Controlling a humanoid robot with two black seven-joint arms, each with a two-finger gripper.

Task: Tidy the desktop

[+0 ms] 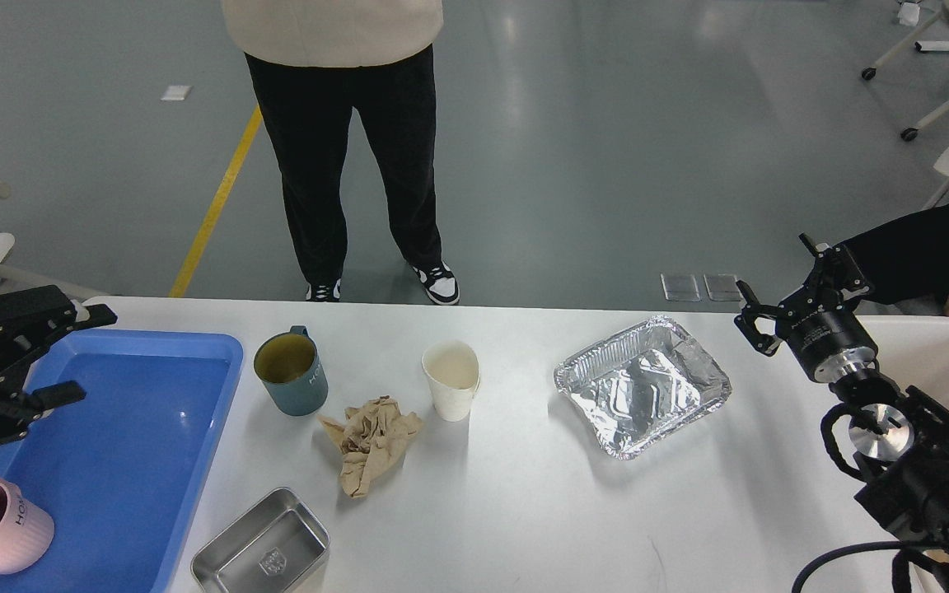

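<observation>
Desktop [524, 511] fills the head view's lower half, with a mug [291, 371], paper cup [451, 380], crumpled napkin [370, 445], foil tray [642, 385] and steel tin [263, 550] left on it. Left gripper [71, 354] is held wide open, empty, over the blue tray [145, 461]. Right gripper [787, 284] is spread, empty. The mug should be grasped by its rim, kept upright.

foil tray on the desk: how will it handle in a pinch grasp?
The foil tray looks thin and already crinkled, so a rim pinch will probably dent it. It appears empty, so likely very light and apt to slide on the smooth desktop if pushed.
</observation>
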